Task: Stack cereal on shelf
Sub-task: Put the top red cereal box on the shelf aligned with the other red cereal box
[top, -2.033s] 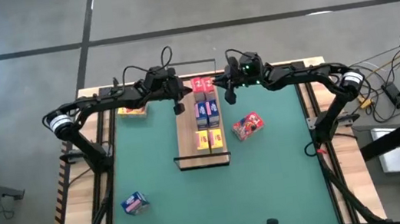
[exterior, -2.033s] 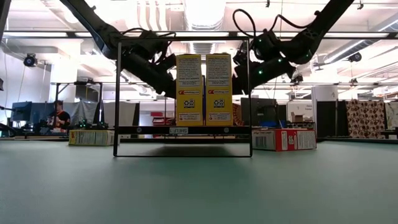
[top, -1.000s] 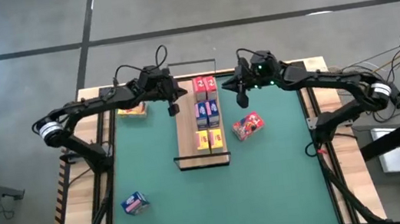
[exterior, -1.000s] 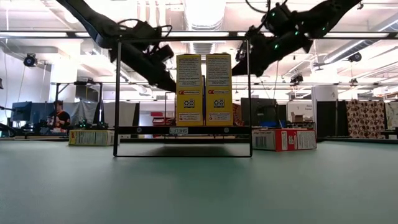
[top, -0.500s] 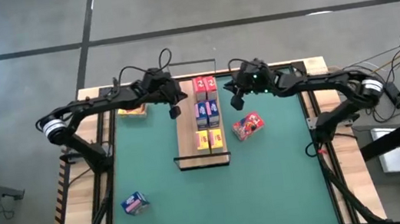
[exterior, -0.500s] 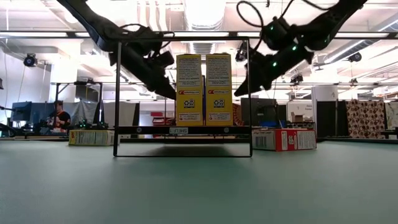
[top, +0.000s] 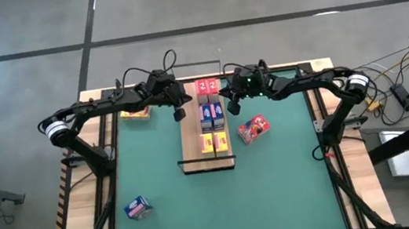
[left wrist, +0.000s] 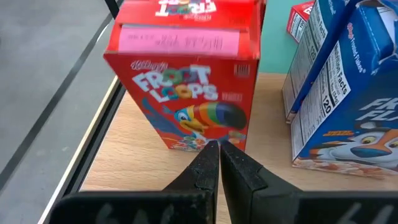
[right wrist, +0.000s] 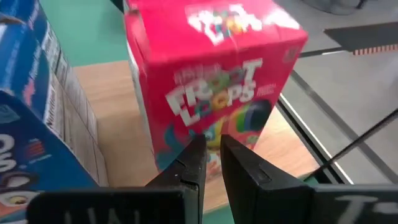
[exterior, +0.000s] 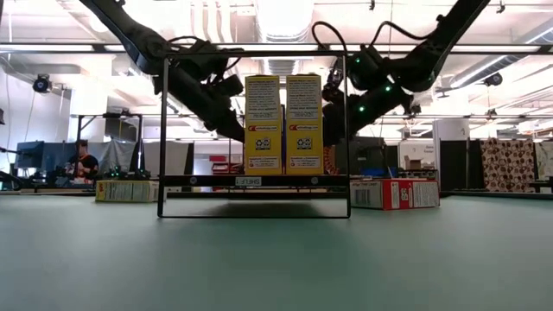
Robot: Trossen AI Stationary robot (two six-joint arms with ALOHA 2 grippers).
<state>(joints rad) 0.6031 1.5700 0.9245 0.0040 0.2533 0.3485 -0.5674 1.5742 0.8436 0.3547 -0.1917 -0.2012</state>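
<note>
The shelf [top: 191, 136] is a light-wood board with a black wire frame [exterior: 164, 130], lying on the green mat. On it stand two red cereal boxes [top: 207, 88] at the far end, blue ones [top: 212, 113] in the middle and yellow ones [top: 214, 141] nearest. My left gripper [top: 179, 111] hovers shut at the board's left edge, pointing at a red box [left wrist: 186, 81] without reaching it. My right gripper [top: 232, 108] is shut at the board's right edge, close in front of the other red box [right wrist: 217, 81]. My right gripper's shut fingertips [right wrist: 198, 148] stand just before the lower front face [right wrist: 186, 134] of the red box, slanting down from the table's right. I cannot tell whether they touch it. The box stands upright on the board.
A loose red box [top: 253, 129] lies on the mat right of the shelf, a blue one [top: 138, 209] sits near the front left, and a yellow one [top: 135, 112] lies at the far left. The wire frame rises over the shelf's ends.
My right gripper has come down at the shelf's right edge beside the red and blue boxes. The boxes have stayed in place.
</note>
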